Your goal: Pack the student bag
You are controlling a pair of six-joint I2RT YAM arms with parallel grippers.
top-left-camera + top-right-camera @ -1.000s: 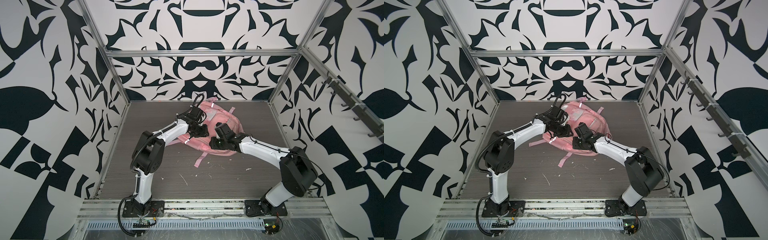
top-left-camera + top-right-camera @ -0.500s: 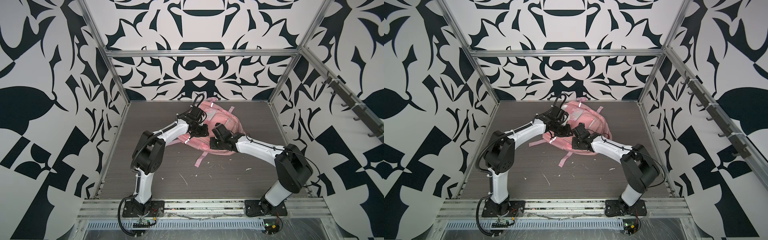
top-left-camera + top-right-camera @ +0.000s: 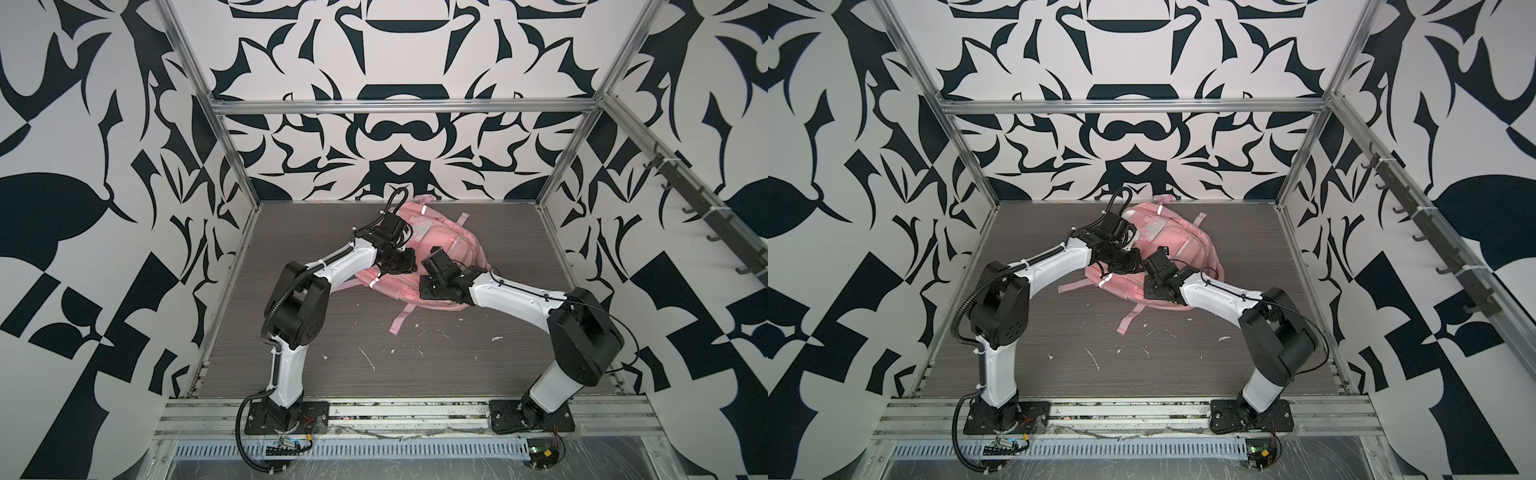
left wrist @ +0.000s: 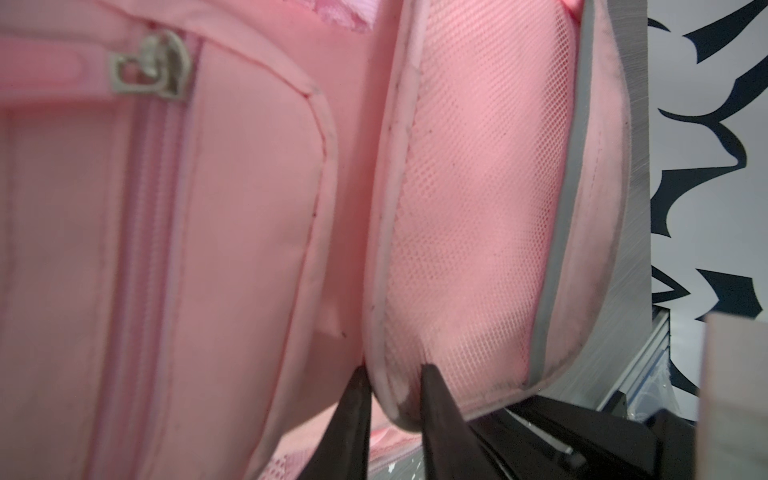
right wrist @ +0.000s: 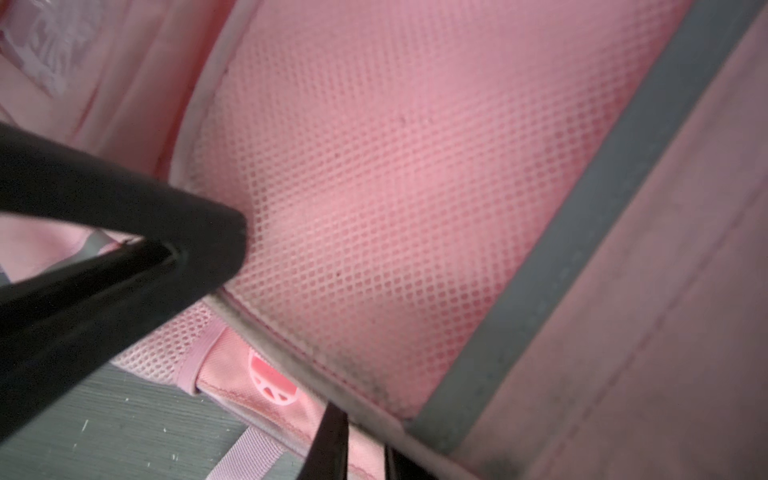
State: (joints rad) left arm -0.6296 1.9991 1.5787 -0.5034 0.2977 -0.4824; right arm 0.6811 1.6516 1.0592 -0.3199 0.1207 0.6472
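With your left gripper [image 4: 392,370] pinching the mesh-pocket rim [image 4: 384,257] of the large soft pink fabric student bag [image 3: 453,249] lying beneath both grippers, seat the right gripper [image 5: 361,428], whose grip I cannot tell, squarely on the rim beside it.

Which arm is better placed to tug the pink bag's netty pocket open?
Left, probably. The left claw pinches the rim of the mesh pocket on the student bag; the right claw only sits near that rim, grip unclear.

You see the student bag [image 4: 249,208] in smooth pink cloth, its side pocket an open mesh [image 5: 395,187] with a matt grey strip [image 5: 573,249]; the counter [image 3: 457,365] looks wood-grained, scuffed.
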